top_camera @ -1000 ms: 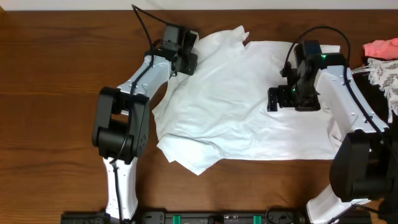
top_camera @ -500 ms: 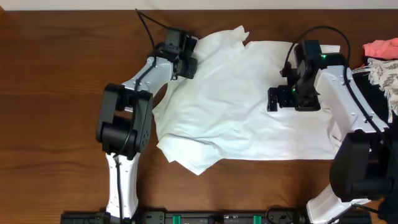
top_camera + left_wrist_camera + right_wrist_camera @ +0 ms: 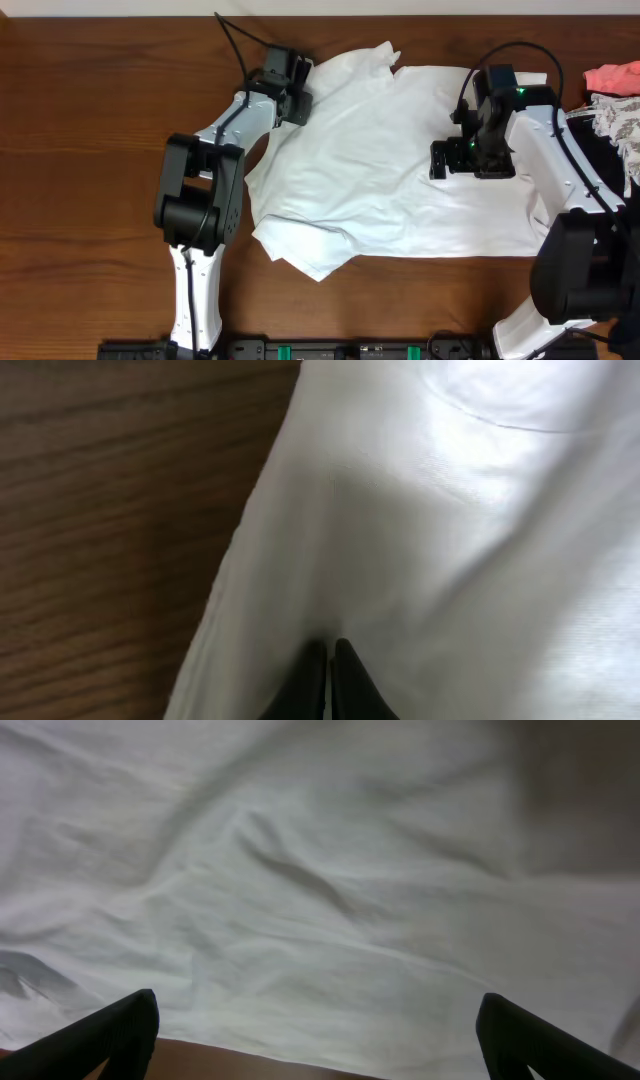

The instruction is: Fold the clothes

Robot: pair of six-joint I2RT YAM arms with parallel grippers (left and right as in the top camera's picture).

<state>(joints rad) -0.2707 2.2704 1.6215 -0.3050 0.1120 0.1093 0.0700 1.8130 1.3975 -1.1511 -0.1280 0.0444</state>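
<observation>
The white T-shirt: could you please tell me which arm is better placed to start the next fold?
Left, probably. The left fingers are shut on the far left edge of the white short-sleeved T-shirt, lowering it to the table. The right fingers stand open above the cloth, gripping nothing.

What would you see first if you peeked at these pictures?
First, the big white T-shirt, lying spread out across the middle of the brown wooden table. Then the two robot arms: the left gripper pinches the shirt near its far left edge, and the right gripper hangs wide open above its right side. A pink cloth peeks in at the far right edge.
</observation>
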